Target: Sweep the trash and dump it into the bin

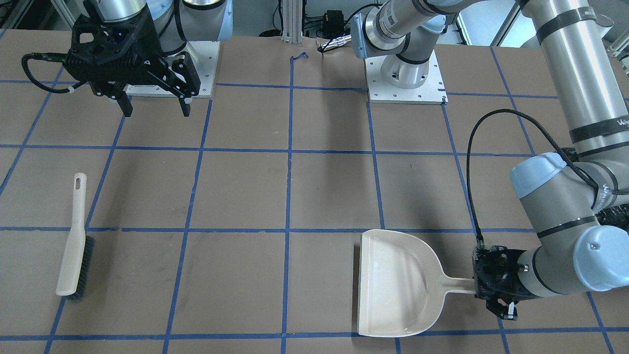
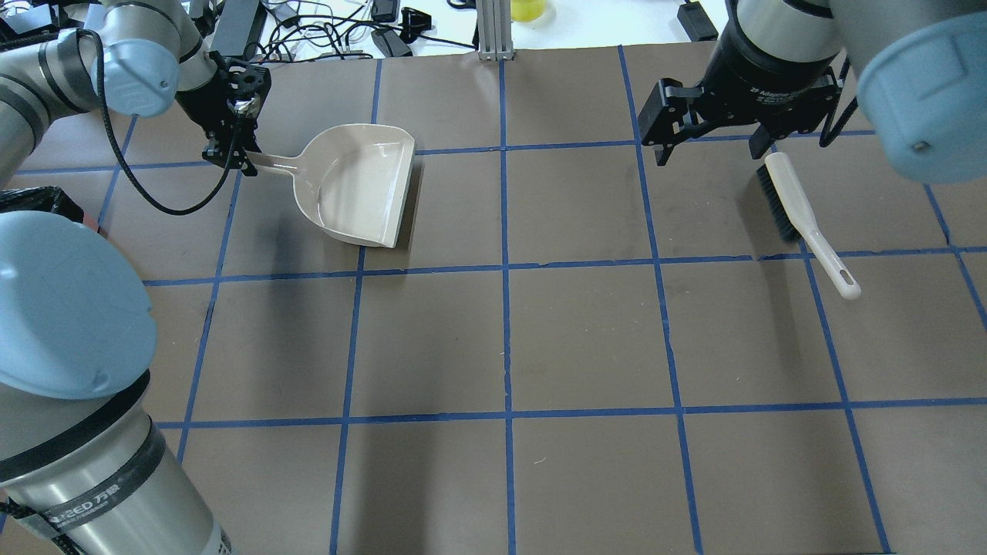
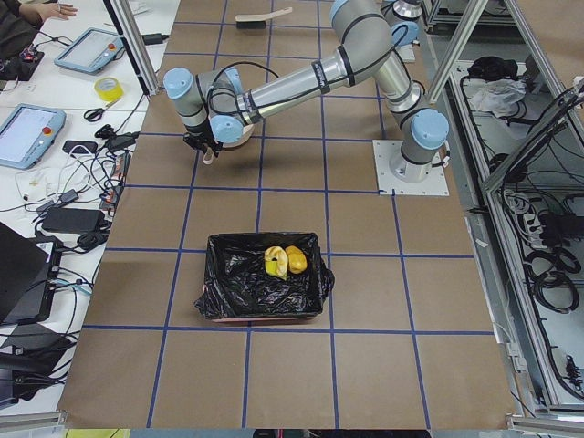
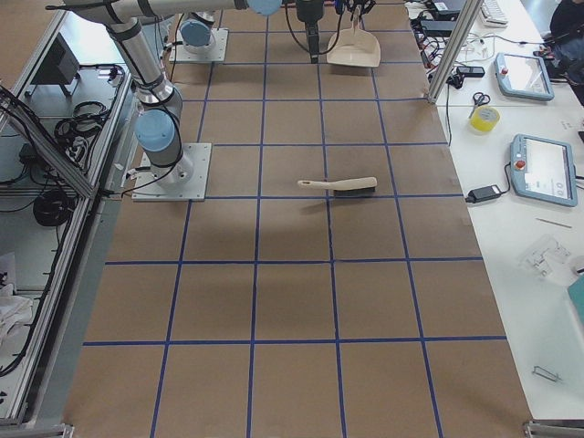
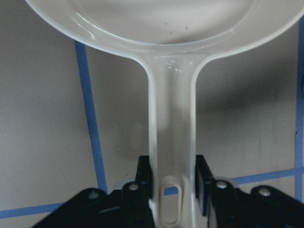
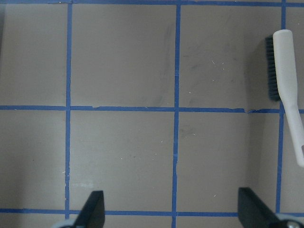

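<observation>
The trash (image 3: 285, 261) lies inside the bin (image 3: 228, 301), a pink-sided box lined with a black bag, seen in the exterior left view. It shows as a golden-brown lump, a pale yellowish slice and a bit of green. My left gripper (image 1: 496, 292) is shut on the handle of the empty beige dustpan (image 1: 393, 285), which is held just above the table. The wrist view shows its fingers (image 5: 145, 178) pressed on both sides of the handle (image 5: 172, 142). My right gripper (image 1: 155, 105) is open and empty, held high above the table, apart from the beige brush (image 1: 73, 241).
The brush (image 2: 802, 212) lies on its side on the robot's right, bristles toward the middle. A corner of the bin's black bag (image 2: 35, 204) shows at the overhead view's left edge. Operator tables with tablets and cables stand beyond the far edge.
</observation>
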You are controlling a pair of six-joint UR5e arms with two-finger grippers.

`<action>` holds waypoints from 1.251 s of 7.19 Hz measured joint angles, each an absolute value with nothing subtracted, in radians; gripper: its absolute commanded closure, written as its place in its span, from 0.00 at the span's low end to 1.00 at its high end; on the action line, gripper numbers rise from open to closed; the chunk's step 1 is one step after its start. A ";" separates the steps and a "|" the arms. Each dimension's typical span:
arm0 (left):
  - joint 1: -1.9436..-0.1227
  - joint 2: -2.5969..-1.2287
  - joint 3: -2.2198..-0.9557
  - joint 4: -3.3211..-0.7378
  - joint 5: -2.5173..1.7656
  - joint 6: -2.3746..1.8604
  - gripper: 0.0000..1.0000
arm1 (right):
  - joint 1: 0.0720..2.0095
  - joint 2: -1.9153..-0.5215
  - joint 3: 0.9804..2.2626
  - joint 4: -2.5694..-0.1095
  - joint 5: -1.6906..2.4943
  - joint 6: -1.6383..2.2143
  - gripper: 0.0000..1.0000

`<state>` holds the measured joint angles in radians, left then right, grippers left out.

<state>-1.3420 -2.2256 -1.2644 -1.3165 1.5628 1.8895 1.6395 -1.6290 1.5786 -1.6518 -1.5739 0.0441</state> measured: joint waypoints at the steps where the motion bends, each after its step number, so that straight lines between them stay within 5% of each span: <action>1: -1.342 -2.227 -1.267 -1.311 1.560 1.888 0.25 | 1.639 -1.629 1.578 -1.647 -1.573 0.050 0.00; 2: -1.342 -2.228 -1.268 -1.308 1.555 1.885 0.10 | 1.639 -1.629 1.579 -1.644 -1.573 0.054 0.00; 6: -1.342 -2.190 -1.250 -1.343 1.562 1.813 0.09 | 1.639 -1.630 1.579 -1.614 -1.573 0.057 0.00; 9: -1.346 -2.027 -1.247 -1.527 1.555 1.687 0.09 | 1.640 -1.630 1.578 -1.612 -1.572 0.057 0.00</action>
